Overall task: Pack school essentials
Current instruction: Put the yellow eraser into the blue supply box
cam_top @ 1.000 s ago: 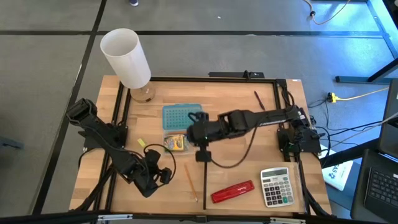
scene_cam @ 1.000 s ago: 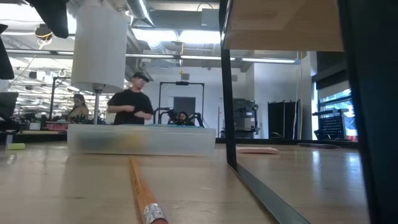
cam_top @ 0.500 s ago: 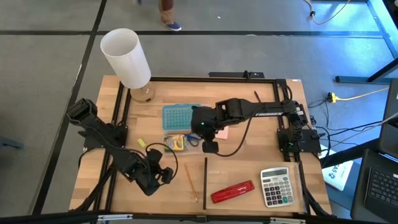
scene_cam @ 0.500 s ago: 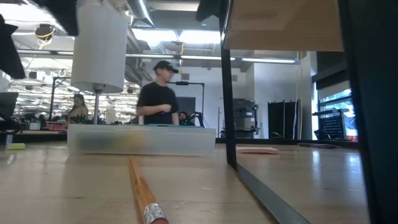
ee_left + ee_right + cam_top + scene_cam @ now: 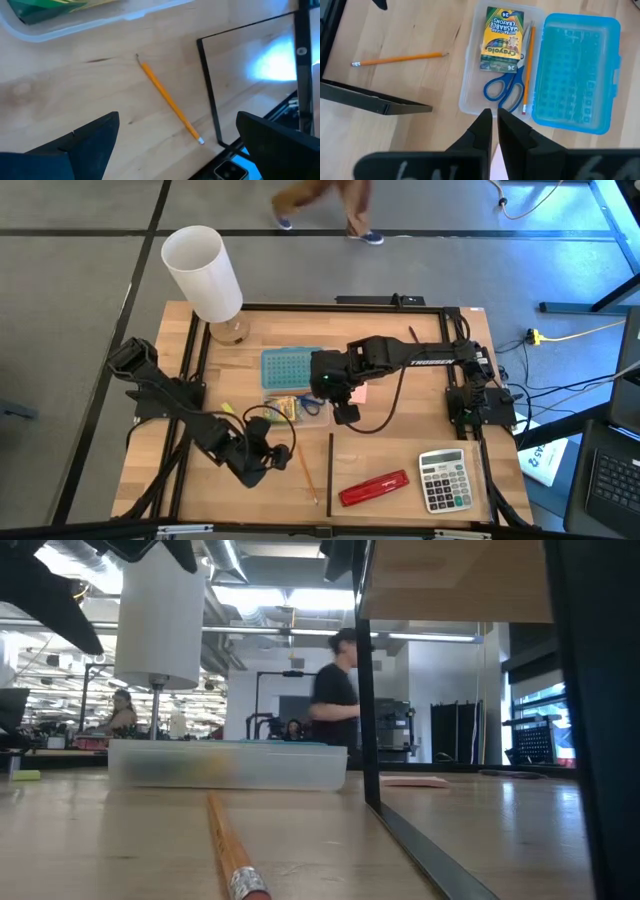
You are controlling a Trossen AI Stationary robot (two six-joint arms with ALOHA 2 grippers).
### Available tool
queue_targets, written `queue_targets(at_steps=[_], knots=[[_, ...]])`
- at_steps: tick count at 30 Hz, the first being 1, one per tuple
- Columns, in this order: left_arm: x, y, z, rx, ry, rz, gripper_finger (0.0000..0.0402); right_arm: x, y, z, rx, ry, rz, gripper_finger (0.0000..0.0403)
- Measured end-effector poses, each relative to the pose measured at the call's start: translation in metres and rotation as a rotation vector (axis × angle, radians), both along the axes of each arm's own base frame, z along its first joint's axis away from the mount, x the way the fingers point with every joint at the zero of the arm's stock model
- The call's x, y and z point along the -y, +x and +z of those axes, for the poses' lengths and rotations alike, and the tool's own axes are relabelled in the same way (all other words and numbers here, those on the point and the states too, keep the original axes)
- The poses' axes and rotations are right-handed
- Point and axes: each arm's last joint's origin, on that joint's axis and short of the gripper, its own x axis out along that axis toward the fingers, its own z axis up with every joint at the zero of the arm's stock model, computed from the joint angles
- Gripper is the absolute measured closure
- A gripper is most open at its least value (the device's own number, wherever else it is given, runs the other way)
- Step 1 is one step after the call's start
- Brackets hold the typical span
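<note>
A clear pencil case (image 5: pixel 290 408) lies open mid-table, its blue lid (image 5: pixel 292 367) flat on the far side. Inside are the yellow-green crayon box (image 5: pixel 501 39), blue-handled scissors (image 5: pixel 505 87) and one orange pencil (image 5: pixel 527 65). A second pencil (image 5: pixel 307 473) lies loose on the wood. My right gripper (image 5: pixel 345 413) hangs shut over the case's right end, beside the pink sticky-note pad (image 5: pixel 358 392), with nothing between its fingers. My left gripper (image 5: pixel 262 457) is open above the table, left of the loose pencil (image 5: pixel 167 102). A yellow eraser (image 5: pixel 228 409) lies left of the case, and a dark pen (image 5: pixel 415 340) at the far right.
A red stapler (image 5: pixel 373 488) and a grey calculator (image 5: pixel 443 480) sit at the near right. A white lamp (image 5: pixel 203 275) stands at the far left corner. A thin black frame bar (image 5: pixel 330 470) runs along the wood beside the loose pencil. A person walks past beyond the table.
My right gripper has drawn back from the table's near side toward the far right, and it has tipped and rolled. It now hangs at the case's right end, still shut. My left gripper has shifted a little toward the table's right and stays open.
</note>
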Motion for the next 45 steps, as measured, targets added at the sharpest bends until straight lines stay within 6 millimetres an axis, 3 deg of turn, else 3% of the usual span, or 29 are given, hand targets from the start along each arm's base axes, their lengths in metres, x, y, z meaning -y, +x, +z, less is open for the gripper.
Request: queue_targets(at_steps=[11, 18, 24, 35, 45], knots=[[0.006, 0.001, 0.002, 0.042, -0.029, -0.018, 0.0007, -0.001, 0.001, 0.001, 0.010, 0.007, 0.008, 0.0371], [0.009, 0.006, 0.000, 0.061, -0.025, -0.039, 0.0007, -0.007, 0.000, 0.001, 0.013, 0.151, 0.199, 0.0371], [0.018, 0.017, -0.014, 0.071, -0.057, -0.042, 0.0007, -0.008, -0.001, 0.002, 0.012, 0.153, 0.199, 0.0371], [0.013, 0.021, -0.015, 0.100, -0.080, 0.058, 0.0007, -0.009, 0.002, 0.003, 0.046, 0.154, 0.203, 0.0371], [0.010, 0.029, -0.028, 0.043, -0.105, 0.076, 0.0007, -0.009, 0.009, 0.007, 0.133, 0.154, 0.209, 0.0371]])
